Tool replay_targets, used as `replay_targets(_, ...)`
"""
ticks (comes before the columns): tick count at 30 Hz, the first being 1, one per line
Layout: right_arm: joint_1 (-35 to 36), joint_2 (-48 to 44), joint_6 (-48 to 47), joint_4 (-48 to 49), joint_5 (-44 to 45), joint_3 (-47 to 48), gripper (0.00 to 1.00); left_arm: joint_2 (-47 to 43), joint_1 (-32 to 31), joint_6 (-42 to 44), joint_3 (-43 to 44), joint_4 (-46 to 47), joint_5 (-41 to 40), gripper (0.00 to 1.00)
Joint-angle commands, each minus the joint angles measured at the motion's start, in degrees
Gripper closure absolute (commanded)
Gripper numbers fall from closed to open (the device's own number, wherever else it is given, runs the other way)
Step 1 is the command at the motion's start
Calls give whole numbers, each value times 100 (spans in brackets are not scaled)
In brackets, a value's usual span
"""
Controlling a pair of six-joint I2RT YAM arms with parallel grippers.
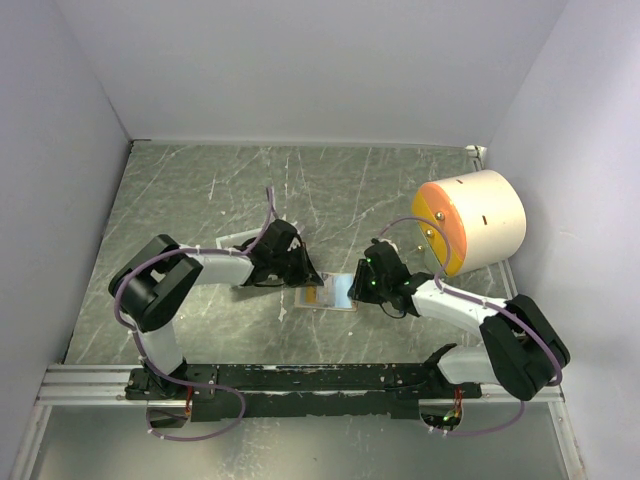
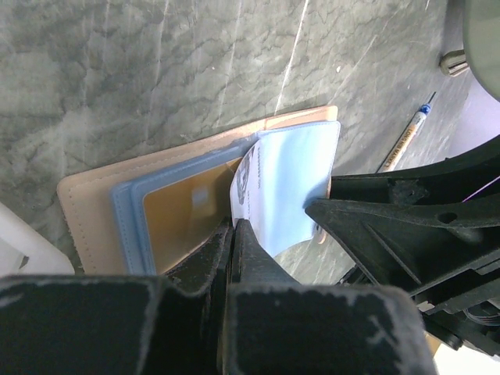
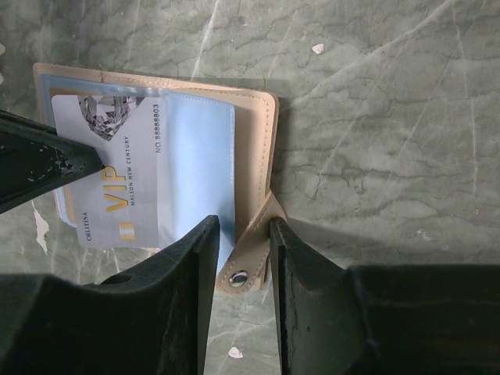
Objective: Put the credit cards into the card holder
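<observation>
Left jaws pinched shut on VIP card (image 3: 117, 187), lying across open card holder (image 3: 254, 125) on worktop (image 3: 391, 156). Right jaws straddle its snap tab (image 3: 248, 254). Risk I see: card snags blue sleeve (image 3: 195, 156) lip, buckles, or tab slips free.

Tan card holder (image 3: 254, 133), lying open, white VIP card (image 3: 117, 187) — partly sleeved
</observation>
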Motion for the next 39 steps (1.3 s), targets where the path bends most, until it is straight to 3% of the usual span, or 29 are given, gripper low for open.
replay_targets(1, 50, 214, 286, 137, -176, -161, 69, 33, -85, 38, -134, 10, -334, 93)
replay_targets(3, 55, 162, 235, -176, 99, -46, 71, 2, -87, 42, -162, 30, -328, 93)
replay_targets(5, 53, 39, 137, -421, 287, 59, 85, -25, -87, 26, -229, 127, -225, 92)
replay_targets(7, 50, -93, 87, -517, 315, 136, 88, -22, -99, -4, -268, 224, -130, 89)
replay_targets(12, 48, -92, 113, -389, 138, 145, 84, 24, -197, 19, -246, 186, -69, 87)
replay_targets(21, 49, -7, 182, -202, 52, 29, 84, 110, -267, -117, -52, -832, -446, 91)
replay_targets(39, 49, 56, 139, -184, 70, 66, 84, 293, -272, -157, 109, -1060, -205, 93)
